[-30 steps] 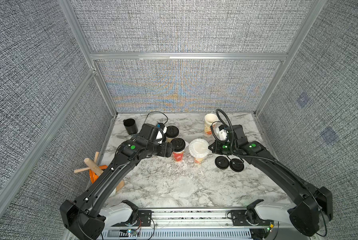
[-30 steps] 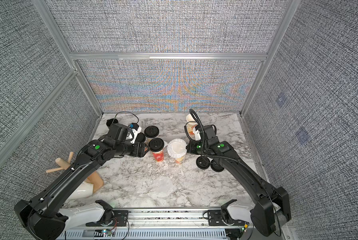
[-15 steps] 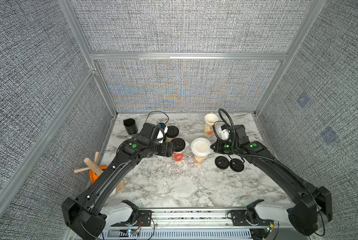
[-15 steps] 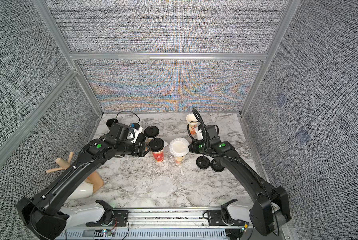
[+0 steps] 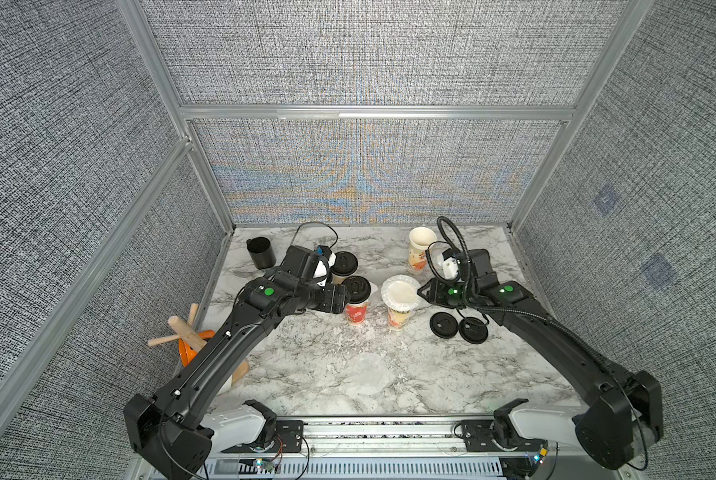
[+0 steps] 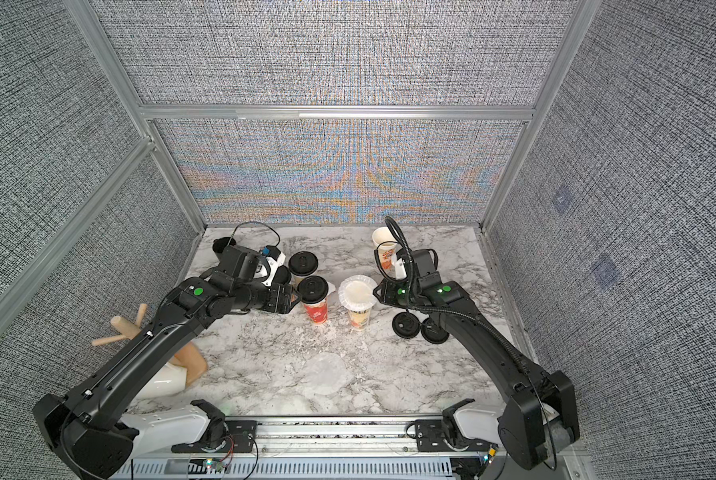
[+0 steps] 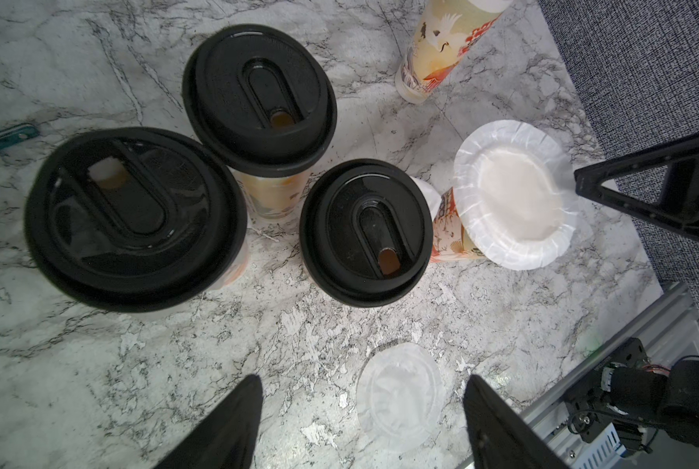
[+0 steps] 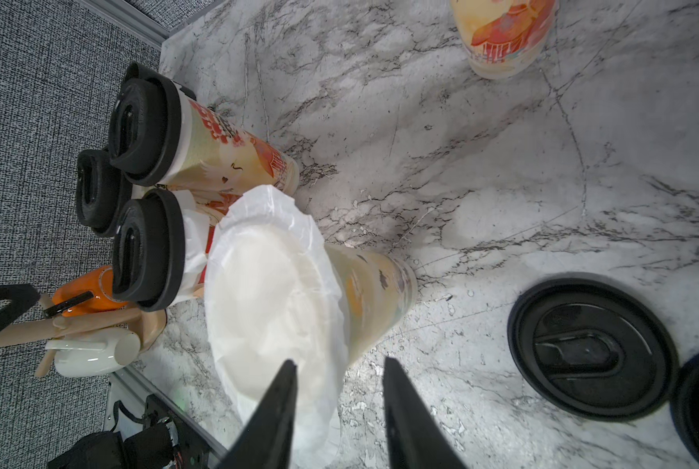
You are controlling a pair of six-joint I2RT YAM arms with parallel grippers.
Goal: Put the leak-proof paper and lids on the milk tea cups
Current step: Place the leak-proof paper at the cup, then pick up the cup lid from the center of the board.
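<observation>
Covering cup [image 5: 398,319], paper [image 5: 400,292] edge at right pincer [image 8: 339,360].

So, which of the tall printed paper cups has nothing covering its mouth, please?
The cup nearest the back wall; three wear black plastic lids, one a crinkled paper sheet.

light: bright, even | shadows: soft | back wall [image 5: 360,174]: moiré | edges: distorted

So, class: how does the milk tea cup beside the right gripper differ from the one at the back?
The near cup wears leak-proof paper over its mouth; the back cup is open. The near cup stands beside a lidded cup; the back cup stands alone. Both are upright, without black lids.
</observation>
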